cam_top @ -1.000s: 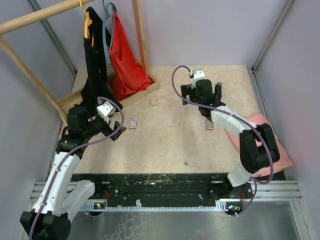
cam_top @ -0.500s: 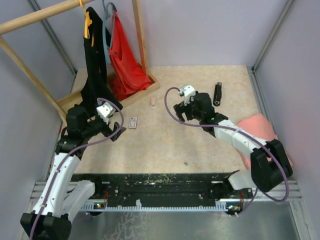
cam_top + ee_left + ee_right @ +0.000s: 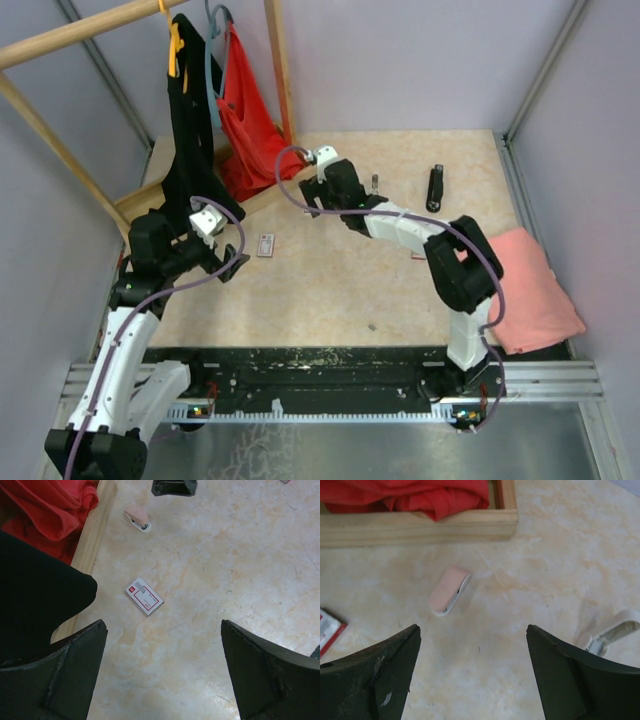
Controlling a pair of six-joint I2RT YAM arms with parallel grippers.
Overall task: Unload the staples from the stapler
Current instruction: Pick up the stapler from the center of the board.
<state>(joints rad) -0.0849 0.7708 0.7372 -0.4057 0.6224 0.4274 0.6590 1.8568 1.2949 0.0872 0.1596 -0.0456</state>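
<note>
Stapler [image 3: 435, 187] lies flat on the tabletop [image 3: 340, 290] at about 1 o'clock in the overhead view, near the far right corner, its length running roughly 12 to 6. No claw touches it. Right claw [image 3: 472, 635]: fingers spread wide, nothing between them, positioned over the far centre of the tabletop and well apart from the stapler, which sits at its 3 o'clock. In the right wrist view a small pink item [image 3: 449, 591] lies on the surface ahead of that claw, at 11 o'clock of the gap, near the wooden rack base [image 3: 420, 527]. Left claw [image 3: 162, 630]: fingers spread wide, empty, at 9 o'clock over the tabletop's left side. A red-and-white box [image 3: 144, 596] lies flat ahead of it, clear of both fingers. A pink cloth [image 3: 530, 290] lies at 4 o'clock by the right edge. A tiny grey speck [image 3: 371, 326] sits near 6 o'clock, too small to identify.
</note>
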